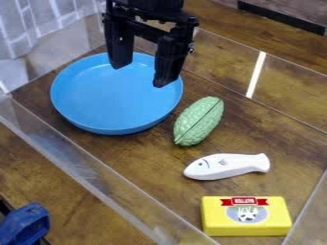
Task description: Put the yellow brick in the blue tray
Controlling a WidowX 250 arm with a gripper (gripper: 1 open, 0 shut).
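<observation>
The yellow brick (246, 214) lies flat at the lower right of the wooden table, its red banner label and round grey picture facing up. The blue tray (76, 107), a wide round shallow dish, sits at the upper left with nothing in it. My gripper (144, 65) hangs pointing down over the tray's far right part, its two black fingers (120, 50) spread apart and open with nothing between them. The brick is far from the gripper, toward the near right corner.
A green ribbed oval toy (198, 121) rests just right of the tray. A white fish-shaped toy (225, 166) lies between it and the brick. A clear plastic wall (76, 163) runs along the table's front left. Something blue (19, 226) shows at the bottom left corner.
</observation>
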